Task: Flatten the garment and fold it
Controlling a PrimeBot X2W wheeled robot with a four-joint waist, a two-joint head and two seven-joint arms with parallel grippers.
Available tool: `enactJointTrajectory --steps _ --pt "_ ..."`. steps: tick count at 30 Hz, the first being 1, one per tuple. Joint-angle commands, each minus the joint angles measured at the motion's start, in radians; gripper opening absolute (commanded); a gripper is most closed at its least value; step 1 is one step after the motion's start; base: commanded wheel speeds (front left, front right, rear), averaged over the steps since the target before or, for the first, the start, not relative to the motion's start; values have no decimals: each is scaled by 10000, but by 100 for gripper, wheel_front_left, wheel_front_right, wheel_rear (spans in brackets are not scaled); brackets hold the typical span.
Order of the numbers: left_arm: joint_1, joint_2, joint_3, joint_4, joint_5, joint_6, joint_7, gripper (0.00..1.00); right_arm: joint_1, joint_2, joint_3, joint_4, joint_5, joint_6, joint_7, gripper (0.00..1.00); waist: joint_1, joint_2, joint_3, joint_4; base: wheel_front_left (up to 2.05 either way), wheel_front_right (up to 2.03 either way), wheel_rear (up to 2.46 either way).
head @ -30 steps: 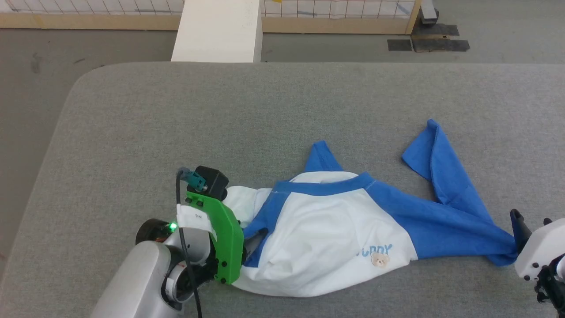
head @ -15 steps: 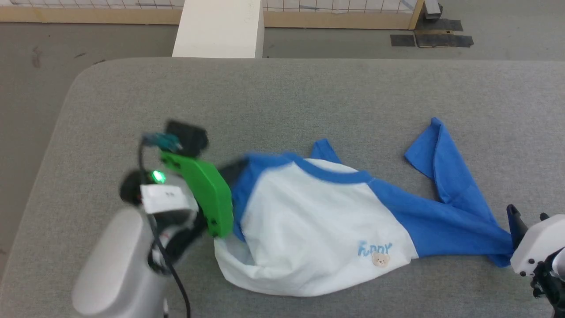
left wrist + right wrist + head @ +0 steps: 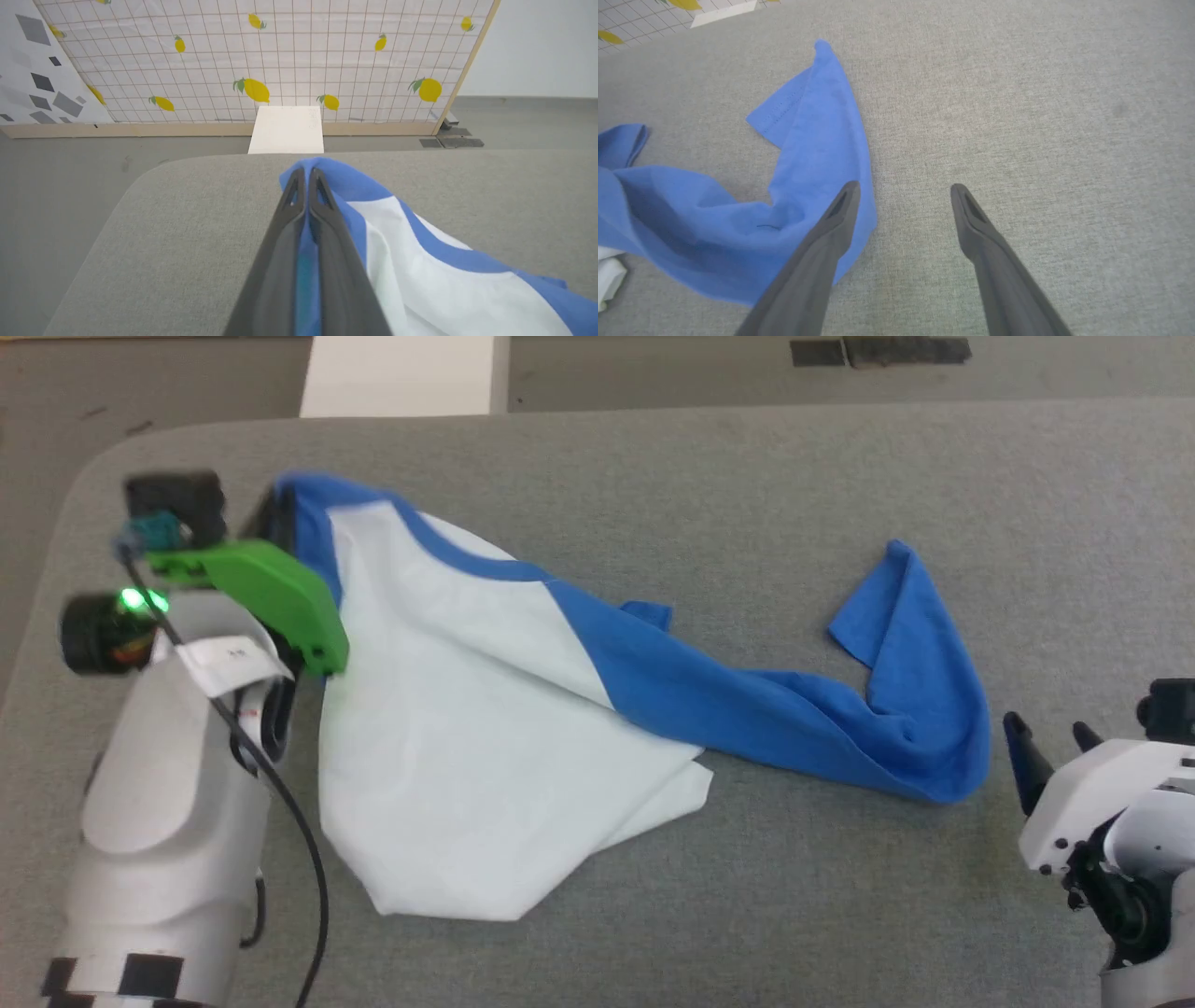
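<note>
Garment [image 3: 467, 747]: white body with blue sleeves, lying rumpled on the grey table [image 3: 794, 467]. Left gripper [image 3: 306, 176]: fingers pressed together on a blue edge of the garment, which is lifted at the tips. The white body runs back along the gripper's right side. Right gripper [image 3: 903, 189]: jaws wide apart and holding nothing. The end of the long blue sleeve lies just beside its left finger.

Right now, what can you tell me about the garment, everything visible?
The garment is a soft white T-shirt with blue sleeves and neckband, lying rumpled on the grey table. The left gripper is shut on its blue edge at the far left, the white body stretched out from it. One blue sleeve trails right, twisted, ending beside the open right gripper.
</note>
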Motion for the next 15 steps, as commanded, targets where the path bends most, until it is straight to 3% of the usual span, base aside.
enactJointTrajectory --steps 1,3,4,5,6,10,15 --pt "26 -81 -85 503 8 -48 -145 0 -140 3 112 116 88 -15 -91 100 -1 0 304 -273 0 0 0" --pt "119 -204 -84 1290 -126 -115 -257 0 -149 3 261 268 124 -15 -163 100 -1 0 340 -288 0 0 0" --pt "138 -287 -35 1658 -240 -139 -335 6 -144 3 337 345 140 -15 -193 100 -1 0 340 -272 0 0 0" --pt "141 -348 -18 1930 -322 -185 -371 47 -133 3 393 401 152 -15 -214 100 -1 0 322 -241 0 0 0" --pt "98 -395 15 2170 -382 -224 -535 100 -115 3 452 453 156 -15 -239 100 -1 0 296 -188 0 0 0" --pt "-184 -455 487 2280 -729 -308 -1787 100 -86 3 557 433 295 -15 -406 100 -1 0 84 58 0 0 0" --pt "195 -169 946 1424 -766 -339 -3404 100 -13 3 944 -82 194 -15 -418 100 -1 0 -250 350 0 0 0"
